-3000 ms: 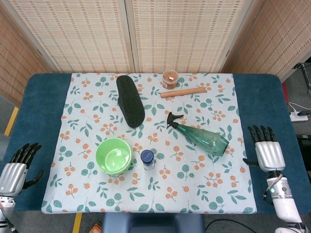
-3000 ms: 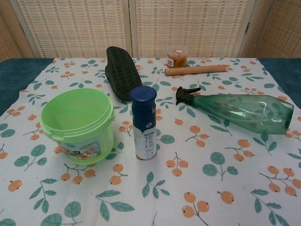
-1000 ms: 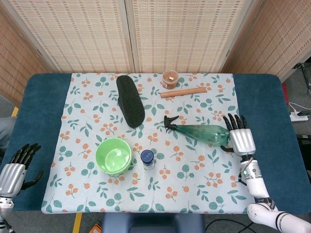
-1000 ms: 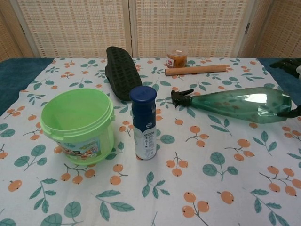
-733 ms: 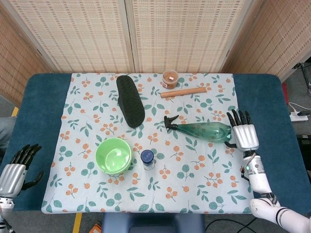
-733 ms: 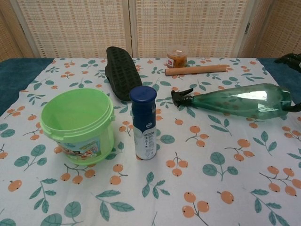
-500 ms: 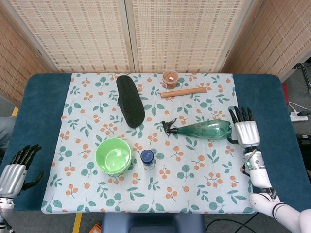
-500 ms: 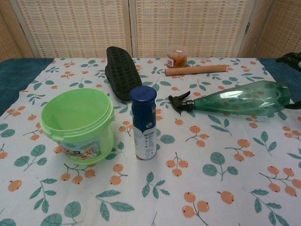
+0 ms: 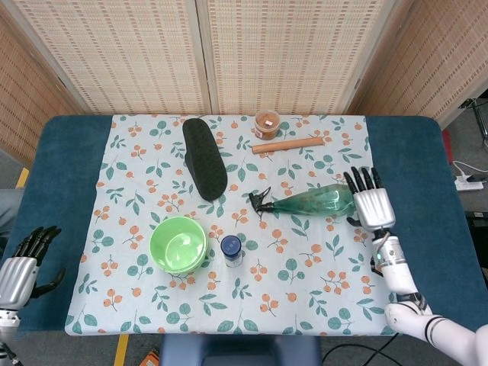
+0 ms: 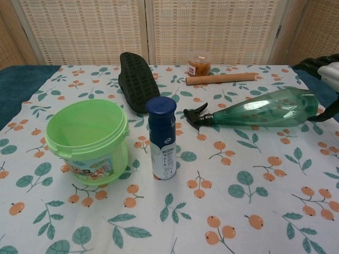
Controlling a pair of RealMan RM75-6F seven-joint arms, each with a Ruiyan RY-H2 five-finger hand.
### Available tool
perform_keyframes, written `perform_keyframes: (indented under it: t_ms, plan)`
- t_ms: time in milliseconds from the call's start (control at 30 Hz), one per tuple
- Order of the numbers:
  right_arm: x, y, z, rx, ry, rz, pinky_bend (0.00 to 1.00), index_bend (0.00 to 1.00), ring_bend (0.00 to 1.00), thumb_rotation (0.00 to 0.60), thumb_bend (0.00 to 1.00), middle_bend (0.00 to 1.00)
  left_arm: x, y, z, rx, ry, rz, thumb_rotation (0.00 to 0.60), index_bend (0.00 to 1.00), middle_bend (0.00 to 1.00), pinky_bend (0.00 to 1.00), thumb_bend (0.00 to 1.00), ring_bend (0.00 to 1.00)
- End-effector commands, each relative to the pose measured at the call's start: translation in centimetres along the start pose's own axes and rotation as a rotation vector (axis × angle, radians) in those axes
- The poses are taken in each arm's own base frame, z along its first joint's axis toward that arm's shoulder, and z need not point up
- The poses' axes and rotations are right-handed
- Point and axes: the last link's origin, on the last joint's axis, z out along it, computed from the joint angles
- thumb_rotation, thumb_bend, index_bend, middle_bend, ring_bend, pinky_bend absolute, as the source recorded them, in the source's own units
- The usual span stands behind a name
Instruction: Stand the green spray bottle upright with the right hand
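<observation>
The green spray bottle (image 9: 314, 201) lies on its side on the flowered cloth (image 9: 152, 320), black nozzle pointing left and base to the right. From the chest view the green spray bottle (image 10: 265, 110) has its nozzle on the cloth and its base at the right edge. My right hand (image 9: 369, 203) stands against the base, fingers spread and pointing away from me, thumb touching the bottle low at the base. It grips nothing. Only a sliver of the right hand (image 10: 327, 67) shows in the chest view. My left hand (image 9: 20, 266) rests at the near left, fingers apart, holding nothing.
A green bucket (image 9: 179, 244) and a blue-capped bottle (image 9: 231, 249) stand near the front, left of the nozzle. Behind lie a black shoe sole (image 9: 204, 158), a wooden stick (image 9: 288, 145) and a small orange jar (image 9: 267, 123). Blue table cover (image 9: 427, 168) borders the cloth.
My right hand came in from the right edge to the bottle's base. The bottle swung round, its base going away from me and its nozzle sliding left. The left hand stayed put.
</observation>
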Motion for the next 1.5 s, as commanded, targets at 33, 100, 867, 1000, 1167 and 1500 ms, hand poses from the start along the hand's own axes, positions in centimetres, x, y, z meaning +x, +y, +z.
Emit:
perform_keyframes:
  t_ms: [33, 100, 867, 1000, 1167, 1500]
  plan:
    - [4.2, -1.0, -2.7, 0.005, -0.074, -0.069, 0.0, 0.0, 0.0, 0.6, 0.0, 0.0, 0.0, 0.1, -0.1, -0.006, -0.001, -0.002, 0.6, 0.1, 0.07, 0.12, 0.33, 0.0]
    - [5.3, -2.4, -2.6, 0.036, -0.067, -0.076, 0.0, 0.0, 0.0, 0.6, 0.0, 0.0, 0.1, 0.2, -0.2, -0.009, -0.001, -0.002, 0.6, 0.1, 0.07, 0.12, 0.33, 0.0]
    - [4.5, -14.4, 5.0, 0.273, 0.107, -0.072, 0.06, 0.37, 0.05, 0.6, 0.0, 0.29, 0.3, -0.2, -0.1, -0.008, -0.014, -0.031, 0.6, 0.12, 0.07, 0.12, 0.33, 0.0]
    - [4.5, -15.9, 5.2, 0.273, 0.098, -0.08, 0.06, 0.37, 0.05, 0.6, 0.0, 0.29, 0.6, -0.3, -0.1, -0.005, -0.007, -0.045, 0.6, 0.12, 0.07, 0.12, 0.33, 0.0]
    - [3.8, -16.4, 5.5, 0.228, 0.096, -0.127, 0.0, 0.39, 0.05, 0.6, 0.0, 0.31, 0.9, -0.3, -0.3, -0.01, -0.002, -0.06, 0.6, 0.12, 0.07, 0.12, 0.33, 0.0]
    - [2.7, -17.0, 6.3, 0.175, 0.083, -0.147, 0.0, 0.43, 0.06, 0.6, 0.0, 0.33, 1.1, -0.1, -0.4, -0.02, 0.0, -0.068, 0.6, 0.12, 0.07, 0.12, 0.33, 0.0]
